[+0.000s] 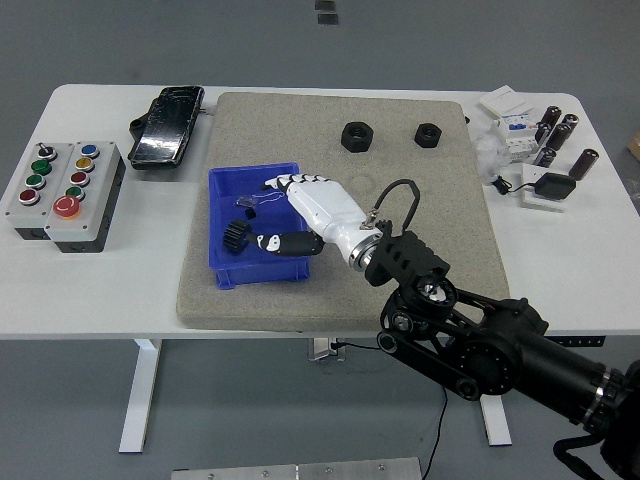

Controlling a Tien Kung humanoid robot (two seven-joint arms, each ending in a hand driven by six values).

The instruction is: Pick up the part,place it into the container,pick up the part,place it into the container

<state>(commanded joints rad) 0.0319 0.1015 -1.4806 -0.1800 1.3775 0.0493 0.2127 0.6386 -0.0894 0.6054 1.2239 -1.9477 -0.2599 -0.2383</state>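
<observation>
My right hand (300, 210) is over the blue bin (222, 271), frame centre-left, fingers spread, holding nothing. I see the gear (235, 237) lying inside. Two nuts (356, 135) at upper centre.

floor (80, 40): grey | table (100, 290): white, white legs | light: even

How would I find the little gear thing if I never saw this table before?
Look at the big beige mat in the middle of the white table, then the blue bin on its left part. The gear lies inside, just left of the robot's white right hand: black, round and toothed, unlike the hexagonal nuts farther back.
</observation>
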